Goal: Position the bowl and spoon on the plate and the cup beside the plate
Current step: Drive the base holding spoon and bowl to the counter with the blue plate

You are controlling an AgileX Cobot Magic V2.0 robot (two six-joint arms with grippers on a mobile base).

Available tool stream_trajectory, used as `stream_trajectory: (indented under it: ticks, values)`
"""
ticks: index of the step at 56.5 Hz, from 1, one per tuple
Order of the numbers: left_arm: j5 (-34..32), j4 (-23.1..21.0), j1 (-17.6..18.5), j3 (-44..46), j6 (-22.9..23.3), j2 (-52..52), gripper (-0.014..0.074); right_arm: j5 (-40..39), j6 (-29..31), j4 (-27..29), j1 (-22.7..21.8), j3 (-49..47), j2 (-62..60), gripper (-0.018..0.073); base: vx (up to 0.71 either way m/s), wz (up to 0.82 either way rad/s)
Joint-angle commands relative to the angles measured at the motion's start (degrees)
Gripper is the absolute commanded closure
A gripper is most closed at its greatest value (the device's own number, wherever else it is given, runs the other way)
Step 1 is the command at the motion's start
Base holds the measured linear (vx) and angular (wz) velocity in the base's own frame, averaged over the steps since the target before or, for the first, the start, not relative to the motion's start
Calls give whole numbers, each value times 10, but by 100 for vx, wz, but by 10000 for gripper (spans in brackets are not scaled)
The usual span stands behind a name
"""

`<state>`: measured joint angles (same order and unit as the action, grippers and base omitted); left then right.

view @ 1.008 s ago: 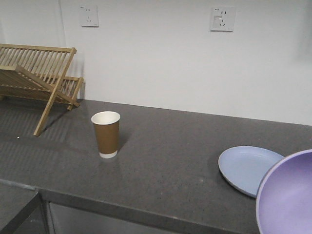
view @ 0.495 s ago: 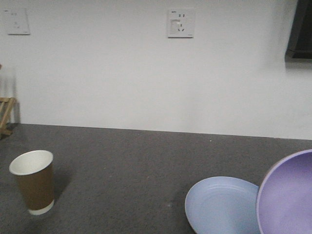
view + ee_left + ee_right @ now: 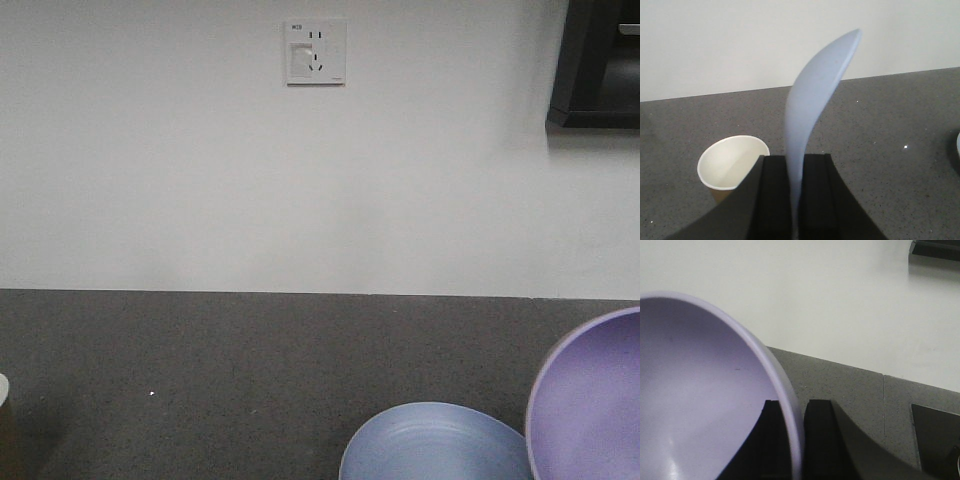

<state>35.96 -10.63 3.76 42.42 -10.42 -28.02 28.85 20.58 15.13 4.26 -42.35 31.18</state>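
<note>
- Pinching the handle end of the small pale blue-white plastic spoon (image 3: 815,95), the left gripper (image 3: 795,161) has its black fingers (image 3: 775,195) closed tight, and the rounded scoop stands upright above them.
- The right gripper (image 3: 796,407) clamps the rim of the round lavender-purple matte bowl (image 3: 700,400), one finger on each side of the wall, so the bowl hangs tilted on edge.
- Both pieces look light, stiff and smooth. The thin rim hold probably lets the bowl swing or slip.
- A tapered kraft-brown paper cup (image 3: 732,162) stands upright on the dark grey speckled counter (image 3: 200,360), near the left gripper. It is likely light and crushable, best taken gently around mid-wall.
- A round shallow periwinkle-blue plate (image 3: 430,445) lies flat at the near edge, just left of the held bowl. Whether they touch cannot be told.
</note>
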Motion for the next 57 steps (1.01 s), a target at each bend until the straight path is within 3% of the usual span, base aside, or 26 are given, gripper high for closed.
stream_trajectory:
  ticks: [1,45,57]
  values:
    - [-47,-9,0,13,5,-3,596,-51,3,2,0,-16,1,568,7,-1]
    - [-47,-9,0,13,5,-3,596,-52,2,5,0,-16,1,568,1,0]
    - [-47,-9,0,13,5,-3,596,-52,2,35,0,-16,1,568,0,0]
